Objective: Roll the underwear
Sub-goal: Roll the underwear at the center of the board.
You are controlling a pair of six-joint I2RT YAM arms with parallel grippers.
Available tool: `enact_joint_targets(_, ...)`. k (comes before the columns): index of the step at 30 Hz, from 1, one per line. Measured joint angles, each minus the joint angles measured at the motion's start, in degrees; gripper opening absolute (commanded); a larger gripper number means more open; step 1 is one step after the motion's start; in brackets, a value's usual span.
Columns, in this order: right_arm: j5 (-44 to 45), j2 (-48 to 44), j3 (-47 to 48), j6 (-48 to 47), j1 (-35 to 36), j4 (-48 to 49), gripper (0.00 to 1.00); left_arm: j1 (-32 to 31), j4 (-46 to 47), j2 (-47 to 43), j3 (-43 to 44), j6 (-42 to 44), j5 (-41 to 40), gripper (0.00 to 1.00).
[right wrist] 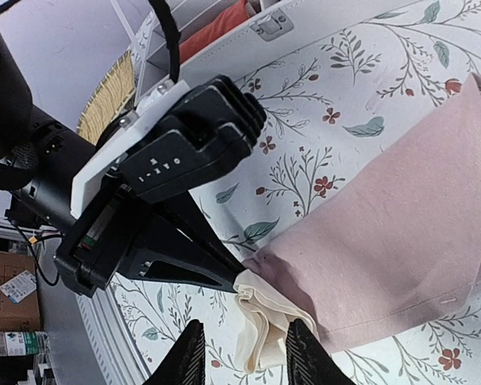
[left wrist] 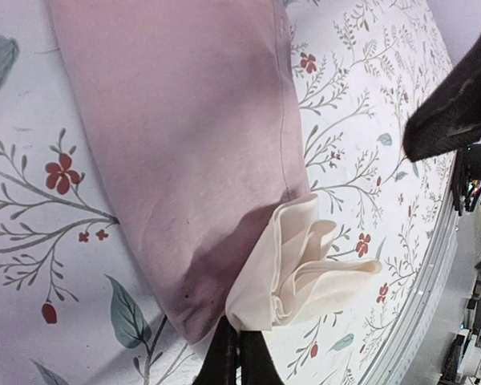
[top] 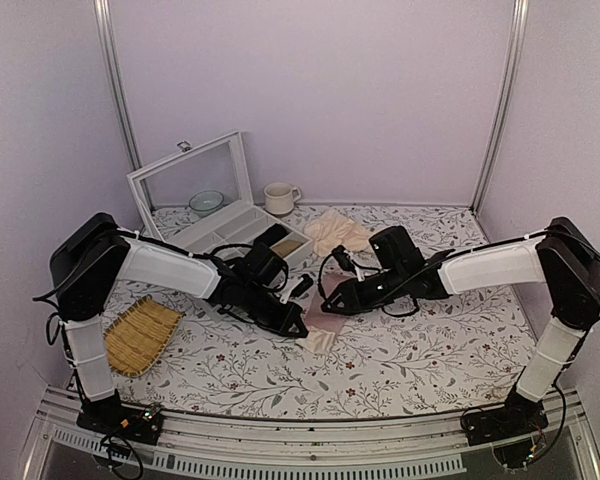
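The underwear (left wrist: 184, 144) lies folded on the floral table cover, dusty pink with its cream waistband (left wrist: 305, 265) bunched in folds at one end. My left gripper (left wrist: 239, 333) is shut, its tips pinching the corner of that waistband. In the right wrist view the waistband (right wrist: 264, 329) sits between the spread fingers of my right gripper (right wrist: 244, 345), which is open and holds nothing. The left gripper (right wrist: 184, 265) reaches in from the left there. From above, the left gripper (top: 298, 325) and the right gripper (top: 330, 300) meet over the underwear (top: 325, 328) at mid-table.
A white box (top: 230, 225) with its lid raised stands at the back left, a red bundle (right wrist: 216, 28) inside. A bowl (top: 206, 202) and a cup (top: 278, 197) sit behind it. A beige cloth (top: 337, 232) lies at the back centre, a woven tray (top: 140, 335) at the front left.
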Motion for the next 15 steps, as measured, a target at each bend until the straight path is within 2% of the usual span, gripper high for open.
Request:
enact_joint_targets(6, 2.9, -2.4, -3.2, 1.2, -0.1, 1.2, 0.35, 0.0, 0.0, -0.1, 0.0, -1.5, -0.2, 0.0)
enact_joint_targets(10, 7.9, -4.4, -5.0, 0.5, 1.4, 0.8, 0.35, 0.1, -0.4, -0.1, 0.0, -2.1, 0.2, 0.0)
enact_joint_targets(15, 17.6, -7.9, -5.2, -2.3, 8.0, 0.4, 0.34, 0.2, -0.9, -0.1, 0.0, -2.7, 0.5, 0.0)
